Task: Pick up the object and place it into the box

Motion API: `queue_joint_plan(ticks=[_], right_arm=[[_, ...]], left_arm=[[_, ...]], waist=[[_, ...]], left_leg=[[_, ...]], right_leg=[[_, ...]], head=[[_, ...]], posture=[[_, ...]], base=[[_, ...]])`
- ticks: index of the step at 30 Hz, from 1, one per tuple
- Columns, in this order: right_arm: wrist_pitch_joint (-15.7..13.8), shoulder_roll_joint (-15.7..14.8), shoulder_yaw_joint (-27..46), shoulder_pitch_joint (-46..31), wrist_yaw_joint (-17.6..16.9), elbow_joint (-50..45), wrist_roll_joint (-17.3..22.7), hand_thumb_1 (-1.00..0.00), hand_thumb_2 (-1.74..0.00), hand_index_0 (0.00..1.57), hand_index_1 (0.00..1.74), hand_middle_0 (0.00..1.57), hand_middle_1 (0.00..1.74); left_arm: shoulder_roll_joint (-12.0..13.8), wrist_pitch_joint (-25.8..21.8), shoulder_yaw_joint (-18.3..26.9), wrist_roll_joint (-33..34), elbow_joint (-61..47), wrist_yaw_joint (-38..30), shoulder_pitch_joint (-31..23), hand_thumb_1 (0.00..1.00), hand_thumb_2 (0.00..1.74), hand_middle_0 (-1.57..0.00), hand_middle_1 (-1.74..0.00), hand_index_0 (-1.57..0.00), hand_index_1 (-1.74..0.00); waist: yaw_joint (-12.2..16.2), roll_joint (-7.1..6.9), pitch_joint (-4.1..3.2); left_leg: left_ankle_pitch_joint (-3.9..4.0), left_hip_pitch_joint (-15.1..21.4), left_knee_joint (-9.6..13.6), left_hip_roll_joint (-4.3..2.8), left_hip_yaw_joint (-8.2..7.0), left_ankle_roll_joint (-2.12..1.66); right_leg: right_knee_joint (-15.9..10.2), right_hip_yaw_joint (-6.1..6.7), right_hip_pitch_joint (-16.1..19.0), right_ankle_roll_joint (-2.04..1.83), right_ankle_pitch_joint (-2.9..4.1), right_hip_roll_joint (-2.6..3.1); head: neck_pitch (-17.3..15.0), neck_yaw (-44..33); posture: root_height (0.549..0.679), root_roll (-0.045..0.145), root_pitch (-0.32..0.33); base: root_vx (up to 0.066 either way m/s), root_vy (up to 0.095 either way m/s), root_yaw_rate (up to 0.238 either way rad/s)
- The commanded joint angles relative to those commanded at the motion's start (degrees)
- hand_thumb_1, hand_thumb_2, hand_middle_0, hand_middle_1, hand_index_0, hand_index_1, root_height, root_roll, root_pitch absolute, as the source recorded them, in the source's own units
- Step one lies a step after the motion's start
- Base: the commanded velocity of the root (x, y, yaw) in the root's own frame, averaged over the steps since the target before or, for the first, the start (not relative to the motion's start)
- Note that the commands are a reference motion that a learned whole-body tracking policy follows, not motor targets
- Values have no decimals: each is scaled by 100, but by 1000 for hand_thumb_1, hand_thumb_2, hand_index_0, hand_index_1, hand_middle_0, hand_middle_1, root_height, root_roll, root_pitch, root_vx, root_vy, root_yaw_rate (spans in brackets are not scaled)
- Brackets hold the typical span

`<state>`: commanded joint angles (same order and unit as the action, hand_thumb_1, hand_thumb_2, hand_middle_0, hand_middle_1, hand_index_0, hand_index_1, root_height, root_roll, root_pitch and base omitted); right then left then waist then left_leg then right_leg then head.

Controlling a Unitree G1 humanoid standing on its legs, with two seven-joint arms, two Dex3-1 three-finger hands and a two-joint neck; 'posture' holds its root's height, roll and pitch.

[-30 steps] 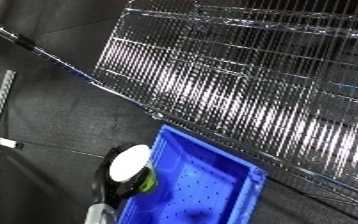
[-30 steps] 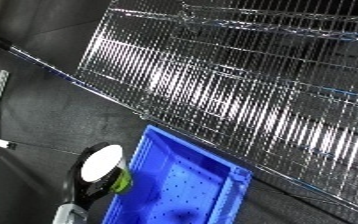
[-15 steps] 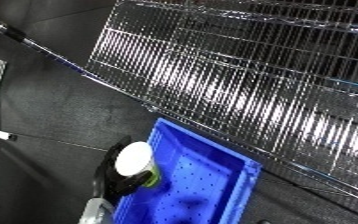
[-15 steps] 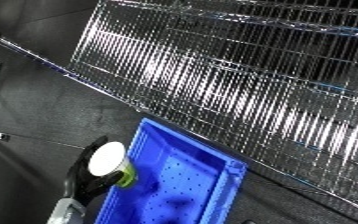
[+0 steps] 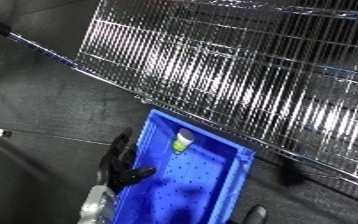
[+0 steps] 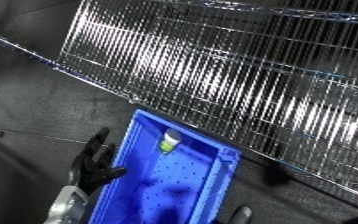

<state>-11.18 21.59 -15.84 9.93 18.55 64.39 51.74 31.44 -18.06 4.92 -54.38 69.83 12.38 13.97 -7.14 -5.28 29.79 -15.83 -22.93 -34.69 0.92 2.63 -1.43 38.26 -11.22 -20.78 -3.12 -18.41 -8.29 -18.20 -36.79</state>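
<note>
In your left eye view, the small green and white object [image 5: 182,142] is blurred, so you can't make out what it is; it lies inside the blue perforated plastic bin [image 5: 213,200], near the far wall. The bin's near end is cut off by the lower edge. A chrome wire rack [image 5: 246,75] stands just behind. Your left hand [image 5: 122,165] rests at the bin's left rim, fingers straight, holding nothing

In your right eye view, a dark fingertip of your right hand [image 6: 240,214] barely shows; its pose is unreadable
</note>
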Motion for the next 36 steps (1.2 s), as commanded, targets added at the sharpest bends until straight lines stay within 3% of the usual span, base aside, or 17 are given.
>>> queue_joint_plan(ticks=[7,16,19,23,26,30,36], right_arm=[[-9,32,32,121,-113,1,-14,0,0,0,0,0,0],[-202,189,207,229,-251,-152,21,0,0,0,0,0,0],[-245,275,307,257,-215,-165,12,0,0,0,0,0,0],[-383,410,368,326,-238,-187,-350,0,0,0,0,0,0],[-457,531,342,391,-225,-263,-659,0,0,0,0,0,0],[-482,656,301,449,-159,-483,-736,0,0,0,0,0,0],[-499,811,288,442,-146,-986,-838,0,0,0,0,0,0]], left_arm=[[-223,93,-344,202,-235,198,19,0,0,0,0,0,0],[-463,-13,-738,426,-850,-44,-130,0,0,0,0,0,0],[-536,7,-807,449,-982,-135,-228,0,0,0,0,0,0],[-639,61,-891,464,-1076,-254,-332,0,0,0,0,0,0],[-689,108,-943,453,-1119,-362,-392,0,0,0,0,0,0],[-748,173,-1004,510,-1200,-495,-500,0,0,0,0,0,0],[-819,345,-1115,739,-1349,-639,-723,0,0,0,0,0,0]], waist=[[79,107,-12],[209,303,-11],[238,393,-17],[302,512,-21],[352,561,-22],[415,579,-22],[489,620,-10]], left_leg=[[-26,-28,-99,-31,-86,0],[-3,-53,-172,-96,-188,-10],[40,-38,-129,-110,-207,-9],[72,-6,-93,-118,-240,-17],[49,14,-124,-117,-265,-28],[-22,30,-229,-118,-306,-34],[-105,8,-372,-127,-369,-34]], right_leg=[[28,69,-81,-31,81,17],[48,206,-210,-79,245,47],[99,227,-249,-94,267,34],[179,246,-288,-111,269,-6],[224,274,-303,-110,270,-26],[256,307,-306,-99,278,-26],[308,339,-341,-75,282,-18]], head=[[-80,896],[69,2944],[132,3637],[169,4438],[160,4961],[109,5413],[40,5523]], posture=[[645,29,25],[645,27,23],[644,26,22],[643,27,18],[642,30,13],[642,34,6],[641,40,3]], base=[[-37,-8,-107],[-38,20,-128],[-32,41,-124],[-23,53,-146],[-5,36,-128],[5,10,-91],[-2,10,-81]])
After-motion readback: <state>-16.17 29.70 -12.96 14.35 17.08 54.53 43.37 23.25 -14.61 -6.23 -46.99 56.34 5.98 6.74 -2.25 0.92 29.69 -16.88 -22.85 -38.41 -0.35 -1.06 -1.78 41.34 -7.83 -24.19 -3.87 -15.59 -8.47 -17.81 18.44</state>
